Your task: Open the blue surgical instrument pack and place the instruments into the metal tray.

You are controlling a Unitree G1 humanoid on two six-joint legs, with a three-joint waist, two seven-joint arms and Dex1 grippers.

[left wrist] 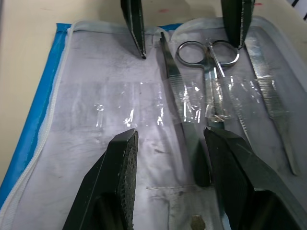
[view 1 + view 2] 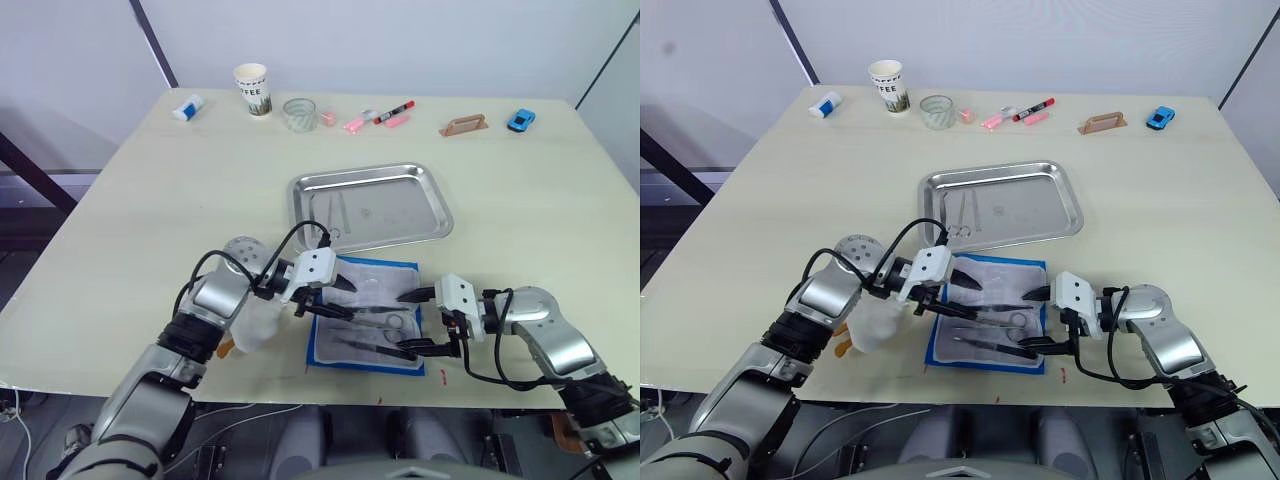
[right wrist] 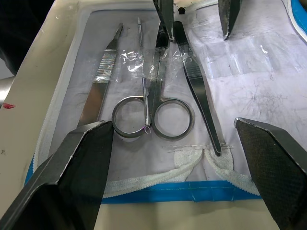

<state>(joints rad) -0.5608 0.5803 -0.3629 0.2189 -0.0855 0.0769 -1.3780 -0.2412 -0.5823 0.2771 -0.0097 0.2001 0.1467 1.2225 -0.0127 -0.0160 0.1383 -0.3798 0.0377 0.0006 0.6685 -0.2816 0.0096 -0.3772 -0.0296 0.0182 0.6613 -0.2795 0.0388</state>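
The blue surgical instrument pack (image 2: pixel 372 278) lies open near the table's front edge, with its pale lining up. Under clear straps in it lie the instruments: ring-handled scissors (image 3: pixel 153 117), broad forceps (image 1: pixel 184 120) and a flat ribbed handle (image 3: pixel 103 72). My left gripper (image 2: pixel 340 298) hovers open over the pack's left half, one finger (image 1: pixel 225 158) above the forceps. From the right, my right gripper (image 2: pixel 408 322) is spread wide open around the scissors' rings. The metal tray (image 2: pixel 425 225) sits just beyond the pack, with thin silvery tools (image 2: pixel 965 210) in its left part.
Along the far edge stand a paper cup (image 2: pixel 252 88), a glass (image 2: pixel 299 113), pink pens (image 2: pixel 355 123), a red marker (image 2: pixel 395 111), a tan holder (image 2: pixel 465 124), a blue toy car (image 2: pixel 521 120) and a small bottle (image 2: pixel 187 107). The table's front edge is close in front of the pack.
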